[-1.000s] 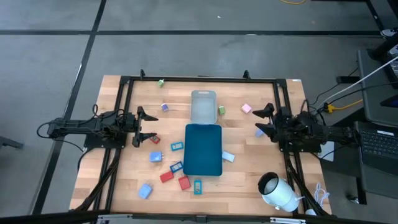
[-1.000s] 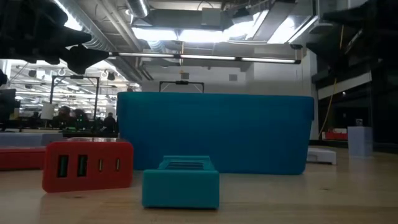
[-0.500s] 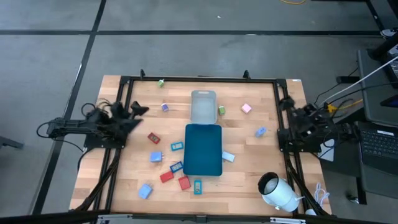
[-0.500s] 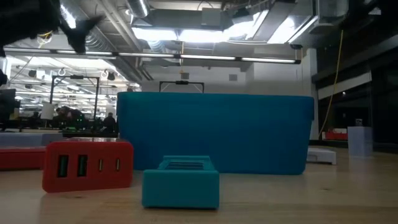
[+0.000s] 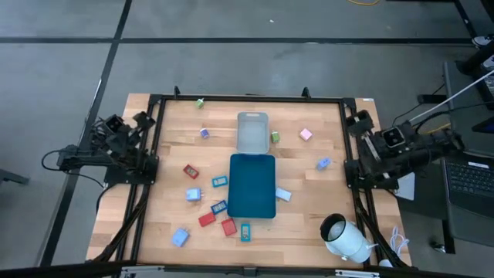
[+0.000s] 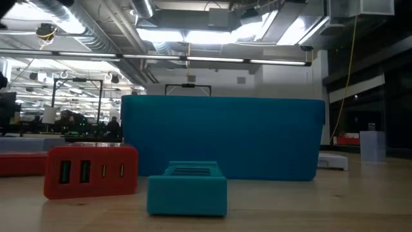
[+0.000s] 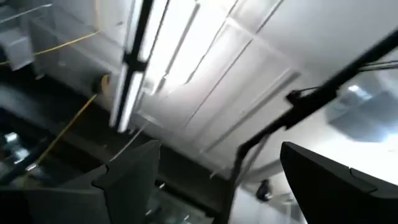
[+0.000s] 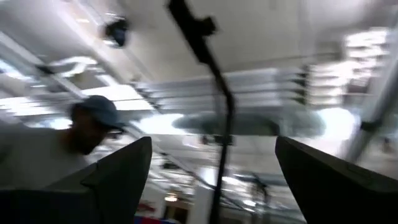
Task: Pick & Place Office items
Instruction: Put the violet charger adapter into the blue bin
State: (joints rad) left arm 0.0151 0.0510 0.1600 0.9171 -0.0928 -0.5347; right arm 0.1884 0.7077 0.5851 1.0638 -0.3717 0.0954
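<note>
Scattered around the dark-teal tray (image 5: pixel 252 186), the office items (image 5: pixel 193 195) are seen lying on the tabletop (image 5: pixel 309 166), mostly at seven o'clock. Both pincers are held released: the left pincer (image 5: pixel 127 123) at nine o'clock, the right pincer (image 5: pixel 360 123) at three o'clock.

The large tray (image 5: pixel 252 185) lies at the table's (image 5: pixel 324 197) middle, with the small tray (image 5: pixel 252 132) touching its far end. Most office items (image 5: pixel 207 220) lie scattered left of the large tray and by its near left corner; a few others lie right of both trays. The cylinder (image 5: pixel 345 239) lies at the near right corner. Both arms are rising at the left and right edges.
</note>
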